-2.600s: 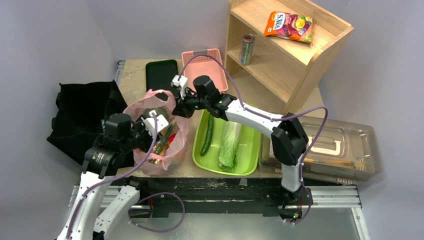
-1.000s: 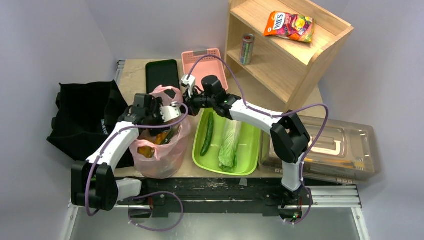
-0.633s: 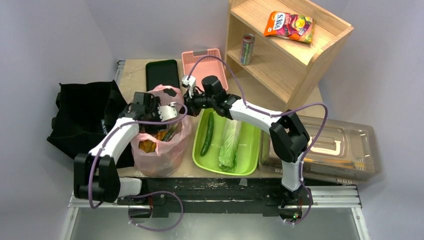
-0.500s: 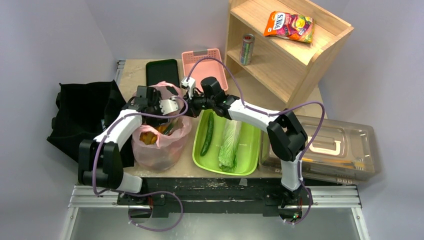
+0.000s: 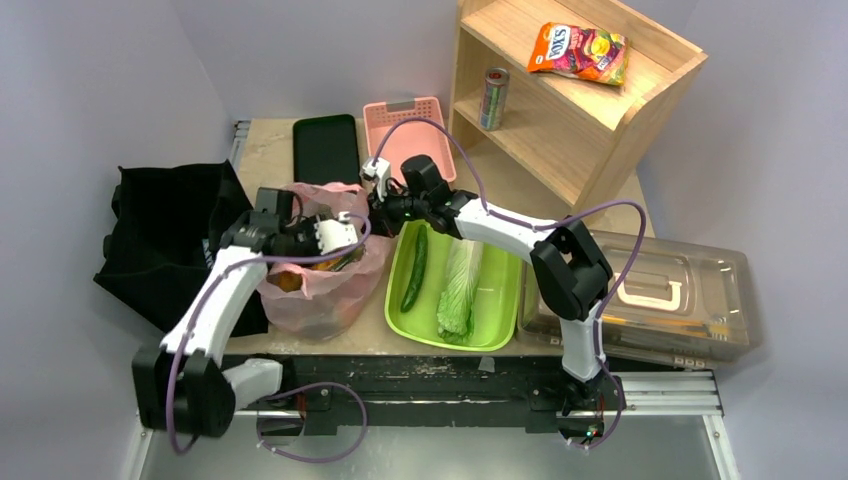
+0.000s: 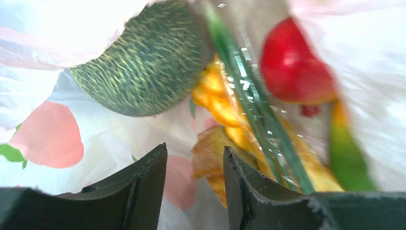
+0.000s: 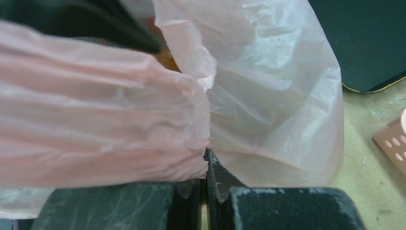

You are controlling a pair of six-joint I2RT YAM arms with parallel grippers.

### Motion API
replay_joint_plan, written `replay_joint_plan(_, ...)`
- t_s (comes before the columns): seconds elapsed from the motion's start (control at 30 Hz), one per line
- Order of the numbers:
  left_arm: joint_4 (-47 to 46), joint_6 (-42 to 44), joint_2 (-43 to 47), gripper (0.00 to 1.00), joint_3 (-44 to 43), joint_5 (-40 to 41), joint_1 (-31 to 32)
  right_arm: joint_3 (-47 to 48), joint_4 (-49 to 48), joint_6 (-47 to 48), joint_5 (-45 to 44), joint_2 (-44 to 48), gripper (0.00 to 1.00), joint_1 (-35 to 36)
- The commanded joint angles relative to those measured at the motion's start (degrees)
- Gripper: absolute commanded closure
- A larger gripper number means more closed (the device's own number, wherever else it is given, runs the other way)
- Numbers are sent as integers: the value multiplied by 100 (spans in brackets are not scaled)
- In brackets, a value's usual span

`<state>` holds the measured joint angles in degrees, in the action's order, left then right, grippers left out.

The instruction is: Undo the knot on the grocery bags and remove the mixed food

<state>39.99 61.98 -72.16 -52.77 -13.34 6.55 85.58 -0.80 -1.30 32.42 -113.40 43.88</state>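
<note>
The pink grocery bag [image 5: 322,295] stands left of the green tub [image 5: 500,322] with its mouth open; no knot shows. My left gripper [image 5: 342,243] reaches into the mouth, open and empty [image 6: 194,160]. Just beyond its fingers lie braided bread [image 6: 218,153], a dark green round fruit [image 6: 143,67], thin green stalks [image 6: 253,110], a red fruit [image 6: 294,67] and an orange-green fruit [image 6: 349,153]. My right gripper [image 5: 376,206] is shut on the bag's bunched rim [image 7: 143,120], its jaws [image 7: 207,155] pressed together. A cucumber [image 5: 415,270] and napa cabbage [image 5: 460,290] lie in the tub.
A black tray [image 5: 325,148] and pink basket [image 5: 405,125] sit behind the bag. A wooden shelf [image 5: 590,110] at the back right holds a striped can [image 5: 494,98] and a snack packet [image 5: 580,50]. A clear lidded box [image 5: 660,300] is at right, a black cloth bag [image 5: 165,230] at left.
My left arm came down from over the bag's mouth and now points into it. My right gripper kept its hold on the rim; the bag shifted slightly.
</note>
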Motion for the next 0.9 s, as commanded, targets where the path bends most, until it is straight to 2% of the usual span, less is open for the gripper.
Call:
replay_joint_plan(0.0, 1139, 444, 1044, 56, 231, -1375, -82, 187, -79, 103, 63, 176, 100, 24)
replay_joint_plan(0.1, 1193, 521, 1398, 55, 367, -1454, -100, 75, -92, 320, 23, 231, 100, 30)
replay_joint_plan(0.23, 1459, 1192, 1951, 52, 631, -1842, -86, -174, -137, 397, -16, 409, 100, 32)
replay_joint_plan(0.37, 1968, 2442, 2654, 36, 1138, -1983, 156, -511, -263, 570, -99, 694, 100, 28)
replay_joint_plan(0.43, 2043, 2684, 2988, 30, 1470, -1914, 631, -604, -252, 618, -100, 725, 100, 33)
replay_joint_plan(0.5, 1936, 2384, 3192, 28, 1708, -1675, 1373, -660, -254, 700, -132, 709, 100, 33)
replay_joint_plan(0.57, 1508, 1666, 3176, 28, 1933, -1156, 2324, -685, -250, 749, -194, 662, 100, 32)
replay_joint_plan(0.63, 1085, 963, 2830, 30, 2042, -401, 3265, -663, -258, 779, -246, 600, 100, 31)
replay_joint_plan(0.7, 736, 393, 2219, 33, 2042, 231, 3928, -649, -275, 793, -265, 539, 100, 31)
replay_joint_plan(0.77, 328, -75, 1547, 34, 2021, 769, 4366, -610, -257, 805, -264, 477, 100, 33)
replay_joint_plan(0.87, -233, -91, 1488, 28, 2274, 1200, 4690, -599, -245, 856, -288, 459, 100, 33)
